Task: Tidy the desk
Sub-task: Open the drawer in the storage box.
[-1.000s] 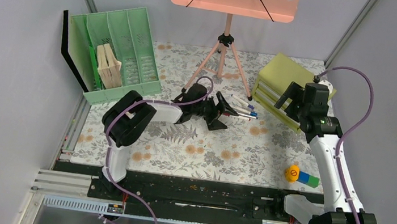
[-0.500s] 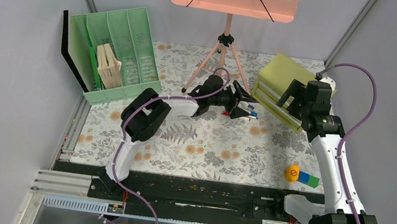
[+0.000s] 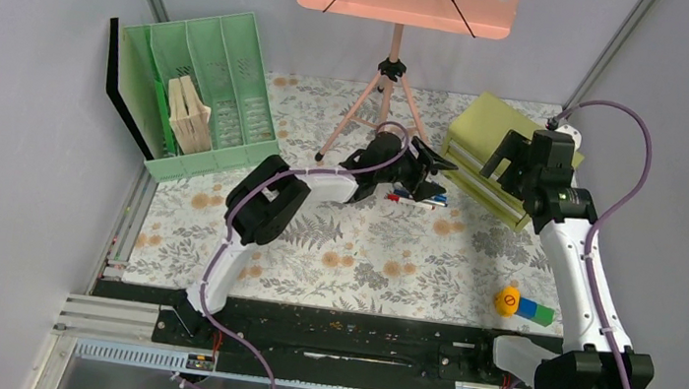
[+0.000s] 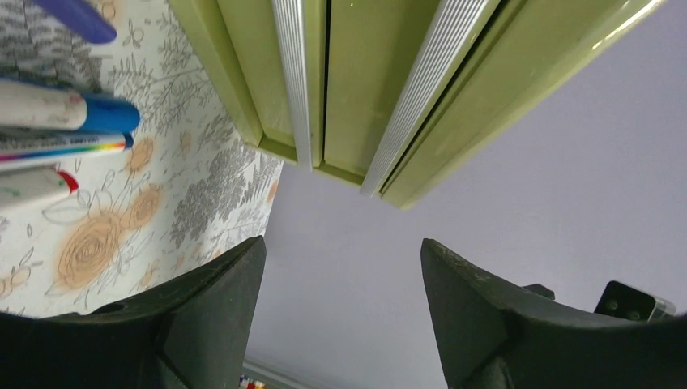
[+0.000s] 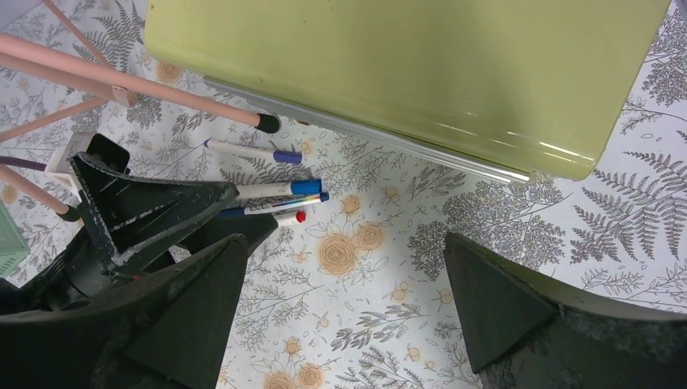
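The desk (image 3: 363, 256) with its flower print lies flat under both arms. The left claw (image 4: 342, 245) is spread apart with nothing in it. It hovers above a bunch of pens (image 3: 416, 199), and points at the yellow-green drawer box (image 3: 482, 132). The right claw (image 5: 342, 240) is spread wide too and holds nothing, up above that box and the pens. A pink stand (image 3: 390, 71) is at the back.

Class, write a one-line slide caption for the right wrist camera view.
Open left hand above loose pens on the floral desk, near a yellow-green drawer unit and pink tripod legs.
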Motion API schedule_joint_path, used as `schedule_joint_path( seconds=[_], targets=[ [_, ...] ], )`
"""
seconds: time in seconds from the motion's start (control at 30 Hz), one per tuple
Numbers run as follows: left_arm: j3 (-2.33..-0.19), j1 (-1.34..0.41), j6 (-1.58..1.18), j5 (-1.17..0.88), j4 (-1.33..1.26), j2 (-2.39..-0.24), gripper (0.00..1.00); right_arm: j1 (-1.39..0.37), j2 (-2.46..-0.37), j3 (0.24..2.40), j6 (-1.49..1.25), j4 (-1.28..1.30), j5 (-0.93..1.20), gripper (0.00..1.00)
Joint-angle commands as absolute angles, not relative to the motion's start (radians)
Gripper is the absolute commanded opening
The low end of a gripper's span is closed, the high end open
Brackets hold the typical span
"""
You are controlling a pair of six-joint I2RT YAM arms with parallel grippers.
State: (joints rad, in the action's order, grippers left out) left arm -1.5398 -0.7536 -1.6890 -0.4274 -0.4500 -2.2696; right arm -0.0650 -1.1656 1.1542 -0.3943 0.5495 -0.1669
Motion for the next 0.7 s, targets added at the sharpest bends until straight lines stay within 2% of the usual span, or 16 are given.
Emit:
schedule_joint_path(
  seconds=[0.0,0.67],
  targets=[
    [-1.623,-0.753,-1.759,-0.335,-0.505,-2.329,0.70,-0.053,-1.197,1.220,-0.398,0.555,-0.175,0.98],
    [-1.828,-0.763,-1.856,-0.225,-0.591,-2.537,0.61,0.038,-1.370,1.373,-0.469,0.553,-0.118,0.98]
  ],
)
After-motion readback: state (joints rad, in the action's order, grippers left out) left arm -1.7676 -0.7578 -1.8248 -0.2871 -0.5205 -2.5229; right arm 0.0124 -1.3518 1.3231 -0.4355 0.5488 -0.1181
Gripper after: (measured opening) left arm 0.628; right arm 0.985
